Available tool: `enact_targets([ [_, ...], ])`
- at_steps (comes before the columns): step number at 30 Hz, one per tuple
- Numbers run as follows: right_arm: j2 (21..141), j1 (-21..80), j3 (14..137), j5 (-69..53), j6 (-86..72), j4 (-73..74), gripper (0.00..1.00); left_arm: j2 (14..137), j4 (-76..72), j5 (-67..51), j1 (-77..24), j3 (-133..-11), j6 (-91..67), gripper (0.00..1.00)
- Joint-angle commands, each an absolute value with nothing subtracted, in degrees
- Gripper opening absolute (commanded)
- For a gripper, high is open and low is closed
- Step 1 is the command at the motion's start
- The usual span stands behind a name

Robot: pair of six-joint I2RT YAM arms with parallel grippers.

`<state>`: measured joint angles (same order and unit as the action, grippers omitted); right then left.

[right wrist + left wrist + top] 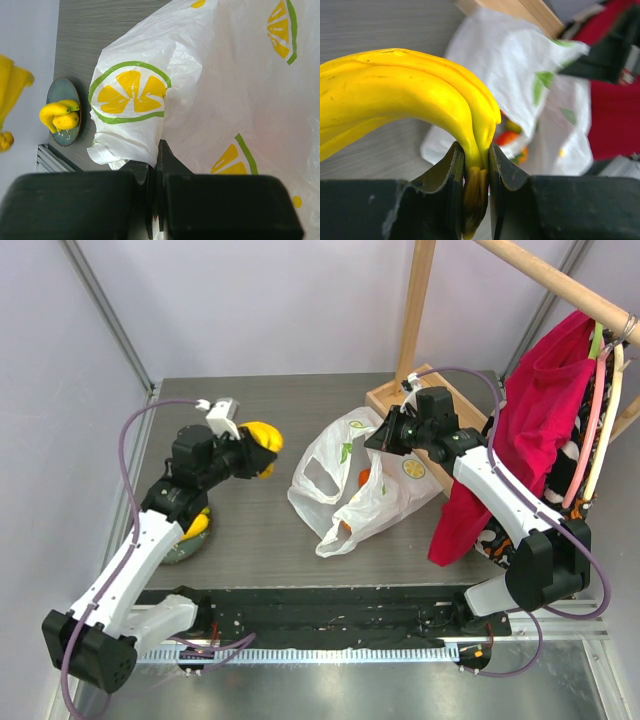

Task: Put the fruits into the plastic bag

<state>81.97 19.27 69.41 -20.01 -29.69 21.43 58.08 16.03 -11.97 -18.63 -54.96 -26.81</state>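
The left claw (475, 152) grips the banana bunch (395, 95) by its stem, while the right claw (156, 157) pinches the plastic bag (225, 90) by its edge.

The banana bunch (395, 95) looks glossy, perhaps plastic; the plastic bag (225, 75) crinkled.

The grey wood-grain surface (250, 530) carries three things. The plastic bag (345, 495), white with lemon-slice prints, lies crumpled at its middle, with one loop handle spread flat toward the left and its far right edge raised. A round grey plate (183, 552) sits at the near left, well apart from the bag. A pale wooden frame base (392, 400) rests at the far right, just beside the bag. A black strip (330, 605) runs along the near edge.
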Motion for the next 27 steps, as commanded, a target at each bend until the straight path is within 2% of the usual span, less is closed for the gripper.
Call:
enact_targets([
  [1,80.95,19.07,70.31,-19.77,-29.53,19.07,0.01,57.74,11.25,-24.95,-25.21,-55.37,-28.21,0.00],
  [13,80.86,19.07,70.49,-19.60,-29.62,19.25,0.01,63.54,-8.15,-37.96,-44.81,-58.54,-37.61,0.00],
  [27,79.54,19.07,70.49,-19.77,-29.71,19.77,0.01,75.40,-22.93,-46.31,-44.57,-56.78,-42.19,0.00],
])
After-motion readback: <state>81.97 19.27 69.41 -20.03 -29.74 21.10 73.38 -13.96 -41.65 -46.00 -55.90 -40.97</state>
